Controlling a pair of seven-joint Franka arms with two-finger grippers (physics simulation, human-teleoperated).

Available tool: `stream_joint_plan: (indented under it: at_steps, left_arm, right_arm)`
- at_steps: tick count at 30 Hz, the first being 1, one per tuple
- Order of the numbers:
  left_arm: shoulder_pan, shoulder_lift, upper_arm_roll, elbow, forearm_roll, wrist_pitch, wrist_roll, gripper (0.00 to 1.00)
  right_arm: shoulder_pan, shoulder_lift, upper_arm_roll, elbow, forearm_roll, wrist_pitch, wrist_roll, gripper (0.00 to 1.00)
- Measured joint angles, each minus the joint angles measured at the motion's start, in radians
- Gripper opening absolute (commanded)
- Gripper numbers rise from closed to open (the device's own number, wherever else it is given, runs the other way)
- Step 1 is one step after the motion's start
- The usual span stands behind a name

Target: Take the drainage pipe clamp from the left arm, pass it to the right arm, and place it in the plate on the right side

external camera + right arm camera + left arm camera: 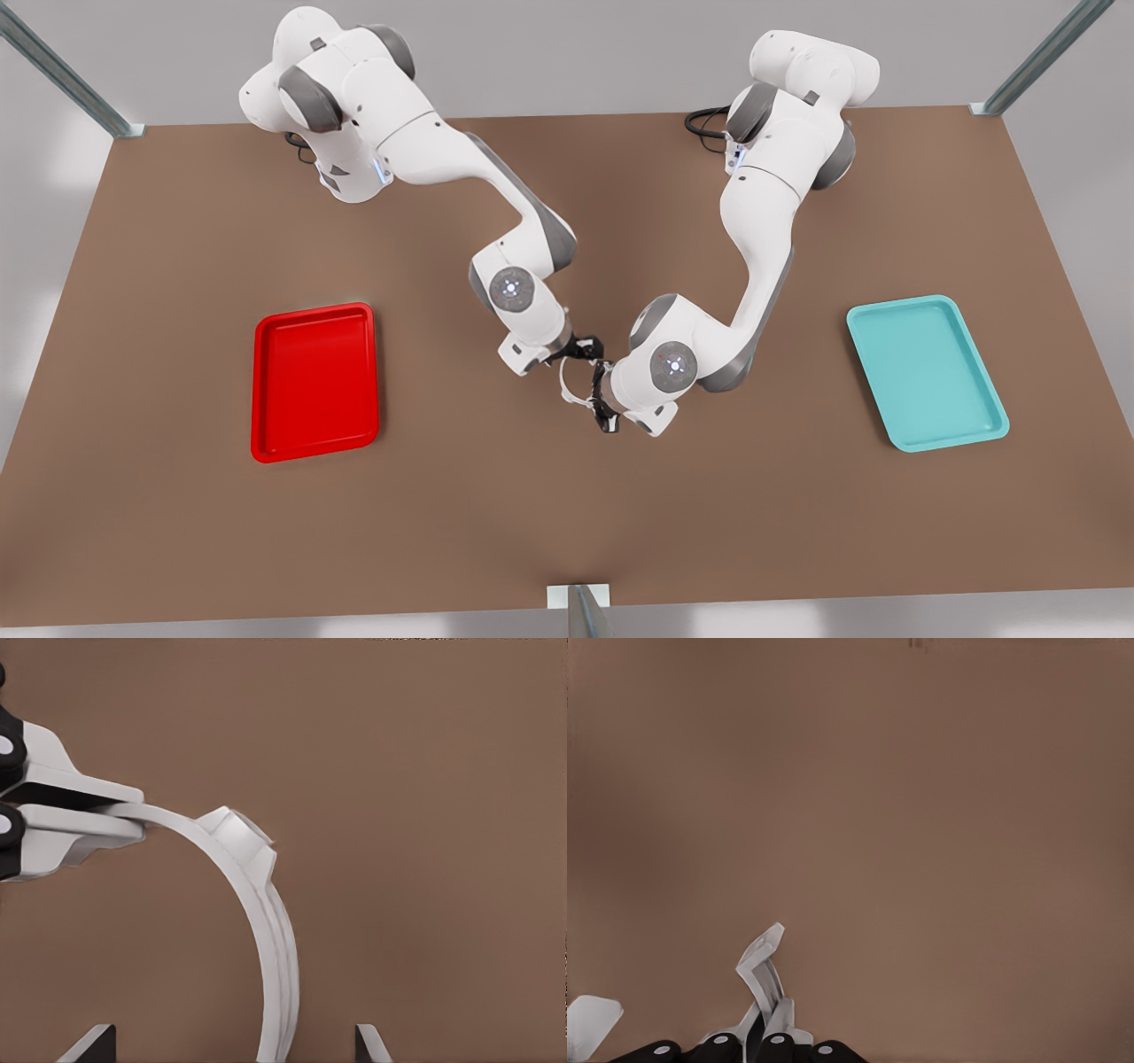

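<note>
One drainage pipe clamp (pixel 573 386) in air over table (pixel 567 532) centre, between two grippers. Left gripper (pixel 602 409) pinched tight on one clamp end; right gripper (pixel 592 347) fingers (pixel 89 1045) spread apart, clamp arc (pixel 275 948) between them. Two trays: red plate (pixel 314 383) at front view's left, teal tray (pixel 927 372) at its right.

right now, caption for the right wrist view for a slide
Left gripper holds the drainage pipe clamp inside the open right gripper, mid-handover.
</note>
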Motion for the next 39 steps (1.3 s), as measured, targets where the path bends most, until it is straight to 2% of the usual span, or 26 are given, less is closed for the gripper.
stream_joint_plan:
  at_steps: [5,6,8,11,12,13,14,15,28,30,34,36,37,38,39]
  left_arm:
    - [0.0,0.001,0.0,-0.002,-0.001,0.003,-0.027,0.21]
    - [0.001,0.001,0.0,-0.002,-0.002,0.003,-0.032,0.21]
    - [0.001,0.001,0.0,-0.002,-0.003,0.004,-0.04,0.21]
    - [0.002,0.001,0.0,-0.003,-0.004,0.006,-0.051,0.21]
    - [0.002,0.001,0.0,-0.003,-0.005,0.006,-0.054,0.21]
    - [0.002,0.001,0.0,-0.003,-0.005,0.006,-0.057,0.21]
    - [0.002,0.0,0.0,-0.002,-0.006,0.006,-0.06,0.79]
    - [0.003,0.0,0.0,-0.002,-0.005,0.007,-0.063,1.0]
    - [0.018,-0.032,0.002,0.007,-0.014,-0.019,-0.103,1.0]
    - [0.096,-0.101,0.003,0.03,-0.013,-0.094,-0.09,1.0]
    - [0.433,-0.286,0.006,0.041,0.027,-0.34,0.138,1.0]
    - [0.497,-0.321,0.003,0.036,0.108,-0.459,0.331,1.0]
    - [0.505,-0.393,0.003,-0.071,0.144,-0.48,0.424,1.0]
    - [0.481,-0.537,0.001,-0.282,0.171,-0.454,0.512,1.0]
    - [0.459,-0.608,-0.007,-0.37,0.18,-0.442,0.595,1.0]
  right_arm:
    - [-0.006,0.008,-0.003,0.002,-0.001,0.018,0.022,1.0]
    - [-0.005,0.008,-0.003,0.002,-0.001,0.022,0.026,0.95]
    - [-0.005,0.008,-0.003,0.002,0.0,0.029,0.032,0.7]
    - [-0.005,0.008,-0.003,-0.002,-0.001,0.037,0.039,0.54]
    - [-0.003,0.008,-0.003,-0.005,-0.001,0.039,0.041,0.45]
    - [-0.003,0.008,-0.002,-0.006,0.0,0.04,0.043,0.32]
    - [-0.003,0.008,-0.002,-0.006,0.002,0.042,0.043,0.25]
    - [-0.004,0.008,-0.002,-0.005,0.003,0.043,0.044,0.21]
    - [-0.009,0.008,-0.003,-0.018,0.003,0.041,0.059,0.21]
    - [-0.026,0.002,-0.007,-0.05,0.003,0.039,0.058,0.21]
    - [-0.179,-0.082,-0.03,-0.115,-0.04,-0.013,-0.01,0.21]
    - [-0.262,-0.156,-0.04,-0.119,-0.096,-0.082,-0.063,0.21]
    - [-0.317,-0.186,-0.043,-0.12,-0.117,-0.126,-0.094,0.21]
    - [-0.385,-0.205,-0.044,-0.118,-0.136,-0.171,-0.131,0.21]
    - [-0.437,-0.216,-0.054,-0.117,-0.157,-0.213,-0.17,0.21]
